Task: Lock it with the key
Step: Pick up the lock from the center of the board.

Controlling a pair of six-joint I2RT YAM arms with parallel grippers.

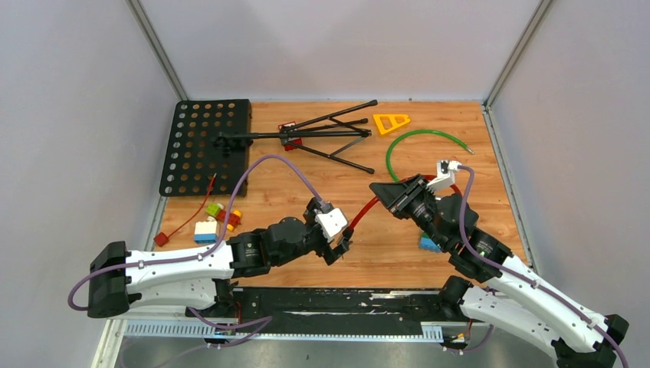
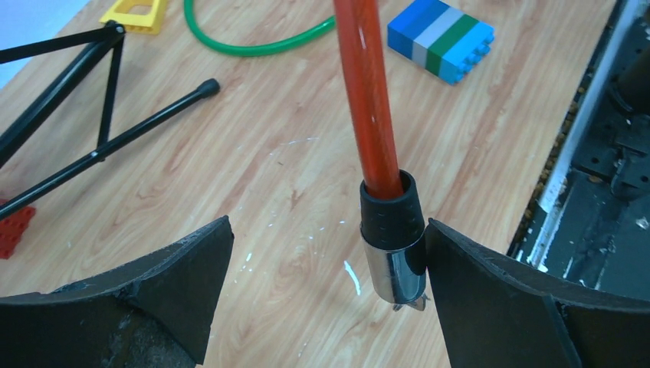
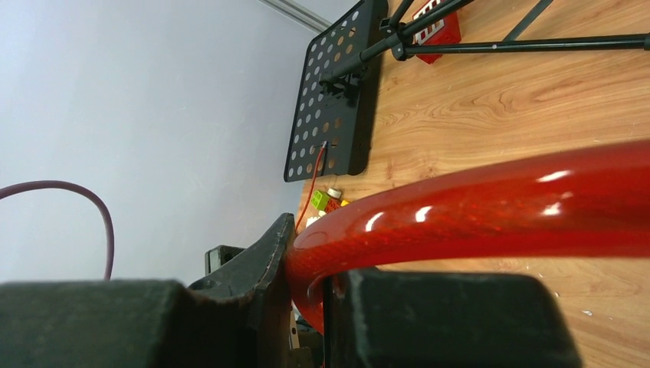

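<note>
at left we see the left gripper (image 2: pixel 328 241) spread wide over the wooden table (image 2: pixel 253 176), gripping nothing. the metal-tipped end (image 2: pixel 395 264) of the red cable lock (image 2: pixel 372 92) touches one of its fingers. the cable arcs rightward to the right gripper (image 3: pixel 306 287), which is clamped around it.

Glossy red cable (image 2: pixel 372 92), chrome tip (image 2: pixel 395 272), wooden table (image 2: pixel 268 176)

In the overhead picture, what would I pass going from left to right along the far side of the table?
Holed black panel → black tripod legs → yellow triangle → green tube.
</note>
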